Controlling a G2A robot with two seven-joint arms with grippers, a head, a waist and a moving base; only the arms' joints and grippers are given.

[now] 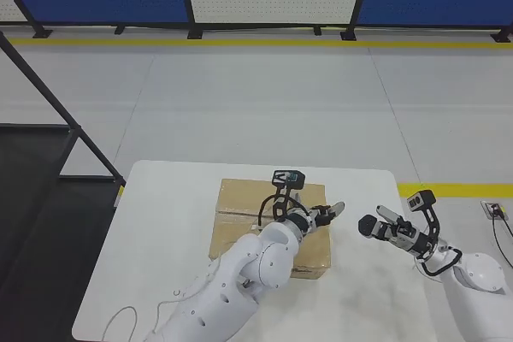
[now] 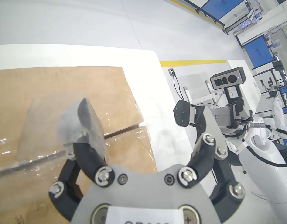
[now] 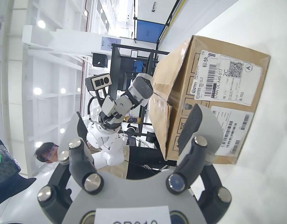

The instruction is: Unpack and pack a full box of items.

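A closed cardboard box (image 1: 256,214) sits in the middle of the white table (image 1: 167,239), its top seam (image 2: 124,130) covered with clear tape. My left gripper (image 1: 327,214) hangs open over the box's right edge: one finger (image 2: 87,117) is above the taped top and the other (image 2: 207,122) is past the edge, over the table. My right gripper (image 1: 374,219) stands open just to the right of the box, apart from it. Its fingers (image 3: 194,122) face the box's side, which carries printed labels (image 3: 225,80). Nothing is held by either gripper.
A black metal rack (image 1: 34,128) stands off the table's left side. Bare table surface lies left of the box and in front of it (image 1: 368,291). A wall socket with a cable (image 1: 494,209) is on the floor at the right.
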